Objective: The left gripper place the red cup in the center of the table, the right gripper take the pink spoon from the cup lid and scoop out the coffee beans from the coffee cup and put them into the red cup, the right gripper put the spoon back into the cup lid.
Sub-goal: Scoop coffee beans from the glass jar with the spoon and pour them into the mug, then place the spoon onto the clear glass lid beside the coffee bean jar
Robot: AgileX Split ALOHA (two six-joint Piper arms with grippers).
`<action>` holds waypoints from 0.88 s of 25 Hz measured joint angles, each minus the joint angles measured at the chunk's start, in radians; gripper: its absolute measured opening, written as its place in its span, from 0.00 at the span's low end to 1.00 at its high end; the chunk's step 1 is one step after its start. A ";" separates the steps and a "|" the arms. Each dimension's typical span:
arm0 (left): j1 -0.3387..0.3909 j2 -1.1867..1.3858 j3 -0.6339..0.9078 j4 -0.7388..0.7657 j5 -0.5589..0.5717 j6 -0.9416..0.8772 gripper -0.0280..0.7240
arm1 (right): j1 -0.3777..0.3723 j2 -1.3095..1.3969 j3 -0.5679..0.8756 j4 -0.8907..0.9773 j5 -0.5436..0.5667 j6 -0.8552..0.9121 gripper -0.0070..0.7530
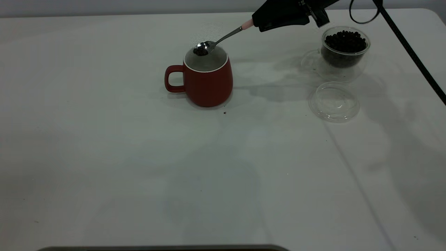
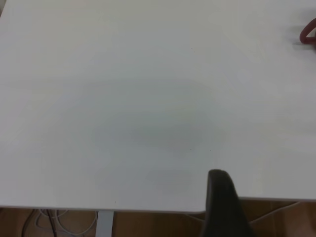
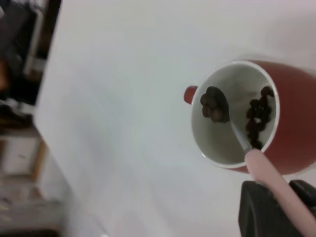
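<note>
From outside, the right gripper [image 1: 259,24] reaches in from the upper edge, its arm cut off by the frame, jaws closed on the spoon [image 1: 219,40] by its pink end. The spoon's bowl, loaded with beans [image 1: 200,51], hangs over the cup [image 1: 207,81] mid-table [image 1: 104,157]. The glass [image 1: 345,47], full of beans, stands near the lid [image 1: 334,101].

The left wrist view shows bare table, a sliver of cup handle at the edge, and one dark finger [image 2: 224,205]; the left gripper's jaw state cannot be told.

The right wrist view looks into the cup, with beans on the spoon and inside the cup.
</note>
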 joint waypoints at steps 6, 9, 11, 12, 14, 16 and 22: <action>0.000 0.000 0.000 0.000 0.000 0.000 0.71 | 0.025 -0.085 0.001 -0.125 -0.092 -0.100 0.14; 0.000 0.000 0.000 0.000 0.000 0.000 0.71 | 0.025 -0.138 0.001 -0.170 -0.104 -0.100 0.14; 0.000 0.000 0.000 0.000 0.000 0.000 0.71 | 0.025 -0.187 0.001 -0.232 -0.059 -0.091 0.14; 0.000 0.000 0.000 0.000 0.000 0.000 0.71 | 0.025 -0.210 0.001 -0.267 -0.027 -0.082 0.14; 0.000 0.000 0.000 0.000 0.000 0.000 0.71 | 0.018 -0.264 0.002 -0.350 0.063 -0.063 0.14; 0.000 0.000 0.000 0.000 0.000 0.000 0.71 | -0.011 -0.310 0.022 -0.414 0.157 -0.042 0.14; 0.000 0.000 0.000 0.000 0.000 0.000 0.71 | -0.239 -0.358 0.163 -0.459 0.200 0.013 0.14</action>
